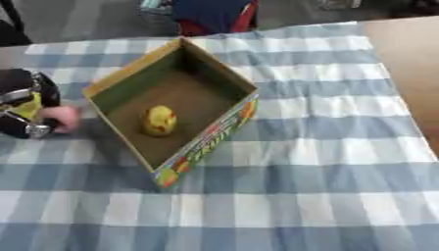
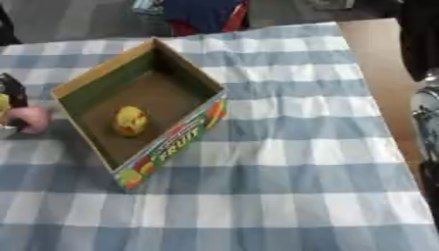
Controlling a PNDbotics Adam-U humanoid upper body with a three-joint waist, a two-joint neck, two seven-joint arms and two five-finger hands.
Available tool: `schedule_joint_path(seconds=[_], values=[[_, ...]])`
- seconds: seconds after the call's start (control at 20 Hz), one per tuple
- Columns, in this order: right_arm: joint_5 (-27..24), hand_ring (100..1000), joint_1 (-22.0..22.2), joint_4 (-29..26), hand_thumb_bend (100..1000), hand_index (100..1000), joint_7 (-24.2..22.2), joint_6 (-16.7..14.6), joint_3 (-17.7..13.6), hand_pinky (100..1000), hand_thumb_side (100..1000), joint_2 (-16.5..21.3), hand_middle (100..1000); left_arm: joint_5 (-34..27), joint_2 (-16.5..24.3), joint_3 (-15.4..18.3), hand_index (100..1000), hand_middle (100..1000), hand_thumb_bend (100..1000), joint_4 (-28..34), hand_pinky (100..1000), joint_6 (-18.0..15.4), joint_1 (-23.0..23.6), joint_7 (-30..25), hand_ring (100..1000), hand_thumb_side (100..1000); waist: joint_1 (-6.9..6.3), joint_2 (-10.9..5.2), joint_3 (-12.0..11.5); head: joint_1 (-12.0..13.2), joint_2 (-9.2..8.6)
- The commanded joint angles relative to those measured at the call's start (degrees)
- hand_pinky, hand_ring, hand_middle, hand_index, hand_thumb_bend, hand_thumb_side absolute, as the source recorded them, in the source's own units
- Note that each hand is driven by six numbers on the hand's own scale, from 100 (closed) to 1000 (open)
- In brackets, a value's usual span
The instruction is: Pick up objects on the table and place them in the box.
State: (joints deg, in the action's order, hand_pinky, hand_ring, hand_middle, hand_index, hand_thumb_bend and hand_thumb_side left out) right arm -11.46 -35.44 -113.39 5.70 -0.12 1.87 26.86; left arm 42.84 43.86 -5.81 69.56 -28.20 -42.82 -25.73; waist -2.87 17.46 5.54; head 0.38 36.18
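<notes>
My left hand point(image 1: 26, 105), at the left edge of the frame, has its fingers curled round a yellow and pink object point(image 1: 61, 116), just left of the box point(image 1: 208, 73). The open cardboard box sits left of centre on the blue-and-white checked cloth point(image 1: 326, 166). A yellow object with red marks point(image 1: 159, 120) lies on its floor. At the right edge, right eye view, part of my right arm point(image 2: 426, 112) shows, but no fingers: state cannot be told.

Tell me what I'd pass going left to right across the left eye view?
The robot's left hand with a yellow and pink thing at its fingers → the cardboard box with a yellow object inside → bare checkered cloth → brown tabletop.
</notes>
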Motion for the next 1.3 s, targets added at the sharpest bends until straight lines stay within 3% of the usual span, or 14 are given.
schedule_joint_path(seconds=[0.05, 0.45, 0.7, 1.05, 1.3], values=[[-0.15, 713, -0.58, -1.20, 100, 859, 0.10, -0.05, -0.55, 682, 931, 0.57, 654, 0.10, 2.19, 2.09, 502, 415, 102, 3.39, 221, 1.40, -1.77, 1.59, 547, 100, -0.01, -1.43, -0.14, -0.13, -0.62], [-0.27, 713, -0.65, -1.20, 100, 859, 0.19, -0.05, -0.61, 682, 931, 0.42, 654, 5.86, 1.27, 4.38, 485, 399, 100, 8.73, 206, 5.21, -6.05, 5.79, 548, 123, -0.18, -1.51, 0.12, 0.12, -0.64], [-0.69, 714, -1.73, -1.20, 100, 859, 0.19, -0.07, -0.39, 681, 932, -0.56, 654, 11.31, -1.42, 4.54, 473, 388, 100, 7.54, 200, 6.81, -10.91, 10.78, 544, 139, -0.10, -1.12, 1.16, 1.03, -0.85], [-1.96, 715, -4.84, -1.20, 100, 859, 0.03, -0.30, 0.43, 680, 926, -3.37, 657, 15.77, -8.03, 4.52, 455, 373, 100, 6.13, 188, 7.91, -16.53, 18.09, 538, 131, 0.27, -0.38, 3.20, 2.91, -1.30], [-2.49, 717, -5.74, -1.20, 100, 858, -0.03, -0.42, 0.70, 679, 926, -4.48, 658, 18.80, -14.10, 3.96, 444, 361, 100, 5.62, 172, 8.06, -17.48, 20.38, 528, 121, 0.60, -0.11, 3.63, 3.44, -0.56]])
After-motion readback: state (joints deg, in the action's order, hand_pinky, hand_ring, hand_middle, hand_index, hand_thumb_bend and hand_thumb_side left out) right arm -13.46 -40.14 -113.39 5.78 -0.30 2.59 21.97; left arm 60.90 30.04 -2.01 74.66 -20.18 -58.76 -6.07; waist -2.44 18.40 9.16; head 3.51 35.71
